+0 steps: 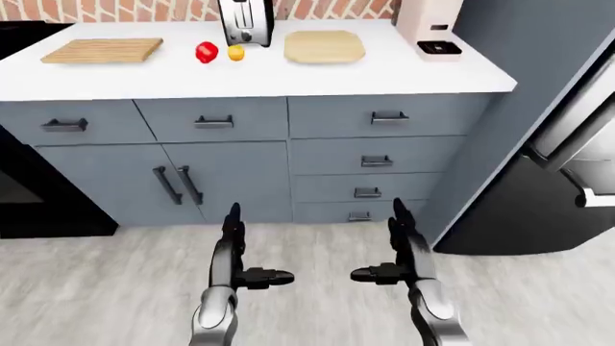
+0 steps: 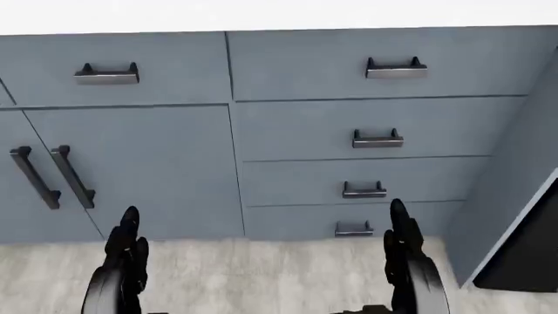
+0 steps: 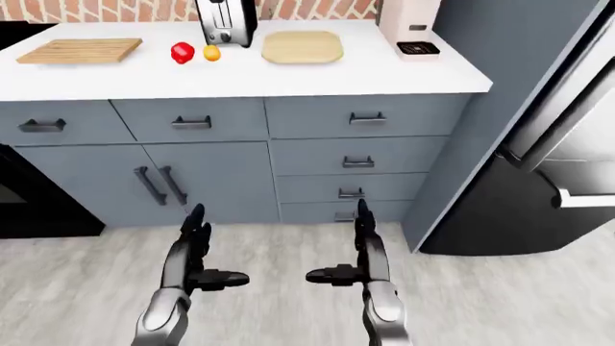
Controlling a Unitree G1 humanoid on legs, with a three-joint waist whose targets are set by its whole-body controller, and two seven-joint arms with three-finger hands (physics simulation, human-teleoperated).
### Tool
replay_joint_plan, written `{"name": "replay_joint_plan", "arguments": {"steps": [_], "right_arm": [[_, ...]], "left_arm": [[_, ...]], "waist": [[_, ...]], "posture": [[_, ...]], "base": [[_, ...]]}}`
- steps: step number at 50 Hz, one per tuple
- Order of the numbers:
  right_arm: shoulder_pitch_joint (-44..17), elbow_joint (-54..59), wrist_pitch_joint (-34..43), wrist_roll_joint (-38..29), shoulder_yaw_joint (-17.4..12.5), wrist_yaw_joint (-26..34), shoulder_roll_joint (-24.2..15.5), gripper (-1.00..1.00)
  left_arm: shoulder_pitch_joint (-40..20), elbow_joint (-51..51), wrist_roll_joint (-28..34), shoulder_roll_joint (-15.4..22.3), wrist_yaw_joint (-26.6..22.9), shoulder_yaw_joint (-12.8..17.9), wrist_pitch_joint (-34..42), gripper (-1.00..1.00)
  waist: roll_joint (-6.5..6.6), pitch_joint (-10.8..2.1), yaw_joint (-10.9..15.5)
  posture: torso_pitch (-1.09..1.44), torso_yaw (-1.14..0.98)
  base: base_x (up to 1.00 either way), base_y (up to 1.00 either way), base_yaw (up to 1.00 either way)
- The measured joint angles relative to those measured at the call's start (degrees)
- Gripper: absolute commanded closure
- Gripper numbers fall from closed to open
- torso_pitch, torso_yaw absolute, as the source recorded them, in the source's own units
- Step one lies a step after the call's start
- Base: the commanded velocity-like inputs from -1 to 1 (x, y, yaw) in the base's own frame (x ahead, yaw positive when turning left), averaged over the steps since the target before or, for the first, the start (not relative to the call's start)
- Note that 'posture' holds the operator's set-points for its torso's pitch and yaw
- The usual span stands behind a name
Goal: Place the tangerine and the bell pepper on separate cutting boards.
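Observation:
On the white counter [image 1: 288, 76] a red bell pepper [image 1: 205, 52] lies beside an orange tangerine [image 1: 236, 52], just in front of a toaster. A rectangular wooden cutting board [image 1: 103, 50] lies to their left and a paler rounded cutting board [image 1: 324, 46] to their right. Both boards are bare. My left hand [image 1: 236, 249] and right hand [image 1: 399, 245] hang low over the floor, well short of the counter, fingers spread and holding nothing.
A silver toaster [image 1: 246, 21] stands at the wall and a pink appliance [image 1: 430, 27] at the counter's right end. Grey drawers and cabinet doors [image 1: 231, 176] face me. A dark fridge [image 1: 567, 151] stands to the right and a black oven [image 1: 19, 187] to the left.

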Motion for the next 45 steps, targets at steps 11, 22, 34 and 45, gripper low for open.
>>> {"name": "replay_joint_plan", "arguments": {"steps": [11, 22, 34, 45], "right_arm": [[-2.4, -10.6, 3.3, -2.4, 0.7, -0.2, -0.3, -1.0], [-9.2, -26.4, 17.5, -2.7, -0.2, 1.1, -1.5, -1.0], [-24.6, -32.0, 30.7, -0.7, -4.7, 1.5, -6.7, -1.0], [-31.2, -40.3, 38.4, 1.7, -8.2, 0.2, -10.6, -1.0]], "left_arm": [[-2.0, -7.7, 2.1, 0.9, -0.7, 0.3, 4.8, -1.0], [-11.5, -17.4, 4.1, 2.7, -2.2, 1.5, 18.0, -1.0], [-25.6, -23.1, 1.4, 9.1, -1.5, 6.9, 29.6, -1.0], [-33.2, -32.1, 0.7, 13.7, -2.3, 8.3, 38.4, -1.0]], "waist": [[-0.23, -3.25, 0.6], [-0.31, -4.27, 0.5], [0.07, -3.57, 0.4], [1.74, -2.6, -1.0]], "posture": [[0.0, 0.0], [0.0, 0.0], [0.0, 0.0], [0.0, 0.0]], "base": [[0.0, 0.0, 0.0], [0.0, 0.0, 0.0], [0.0, 0.01, 0.0], [0.1, 0.35, 0.0]]}}
